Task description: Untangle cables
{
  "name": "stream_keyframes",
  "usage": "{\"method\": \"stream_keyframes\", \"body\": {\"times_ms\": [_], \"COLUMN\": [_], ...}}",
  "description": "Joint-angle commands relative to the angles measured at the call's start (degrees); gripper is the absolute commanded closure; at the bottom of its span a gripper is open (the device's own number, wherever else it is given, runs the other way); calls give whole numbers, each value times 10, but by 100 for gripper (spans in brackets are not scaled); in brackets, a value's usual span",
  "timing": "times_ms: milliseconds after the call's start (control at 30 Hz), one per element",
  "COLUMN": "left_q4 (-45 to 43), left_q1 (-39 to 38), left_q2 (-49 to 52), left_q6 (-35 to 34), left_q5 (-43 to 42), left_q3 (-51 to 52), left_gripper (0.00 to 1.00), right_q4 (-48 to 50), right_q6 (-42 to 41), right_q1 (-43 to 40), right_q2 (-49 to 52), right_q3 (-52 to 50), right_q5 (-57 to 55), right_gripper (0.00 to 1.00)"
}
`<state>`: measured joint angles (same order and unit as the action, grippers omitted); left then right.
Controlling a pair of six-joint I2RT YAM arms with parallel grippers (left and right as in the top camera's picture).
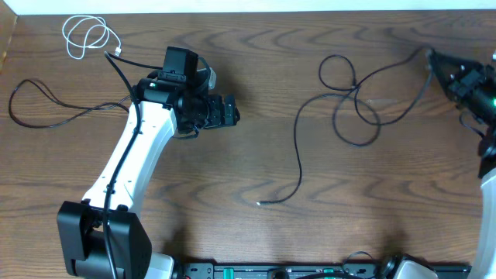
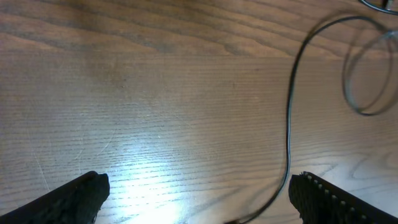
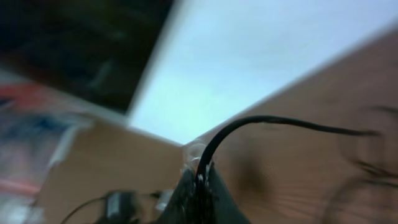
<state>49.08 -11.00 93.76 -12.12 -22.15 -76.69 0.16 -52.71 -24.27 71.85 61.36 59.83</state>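
Currently your right gripper [image 3: 199,183] pinches a black cable [image 3: 280,121] far right; left gripper [image 1: 232,113] jaws spread above the table [image 1: 232,194]

A thin white cable [image 1: 85,35] lies in small loops at the top left, and a black cable [image 1: 10,106] bends in one long loop just below it. On the right, more black cables [image 1: 355,87] cross in a tangle of loops. One cable is pinched partway along in the right gripper [image 1: 434,56], and a long tail [image 1: 295,136] curves down to a small plug [image 1: 260,203].
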Motion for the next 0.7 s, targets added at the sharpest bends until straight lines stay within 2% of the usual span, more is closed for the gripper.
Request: {"method": "stream_keyframes", "body": {"times_ms": [0,167,567,667], "left_q4": [1,1,1,6], "left_q1": [-1,-1,-1,-1], "left_q2": [5,5,5,5], "left_q6": [7,7,3,-24], "left_q5": [4,4,2,-45], "left_q3": [-4,-3,-3,-4], "left_gripper": [2,2,2,2], "right_q4": [87,189,152,129], "right_q6": [-153,-215,-216,-216], "right_q1": [61,151,343,369], "right_q2": [-39,-58,-19,-1], "right_q3": [8,8,8,8], "right_q5": [19,-63,-256,-297], "right_gripper": [99,98,99,99]}}
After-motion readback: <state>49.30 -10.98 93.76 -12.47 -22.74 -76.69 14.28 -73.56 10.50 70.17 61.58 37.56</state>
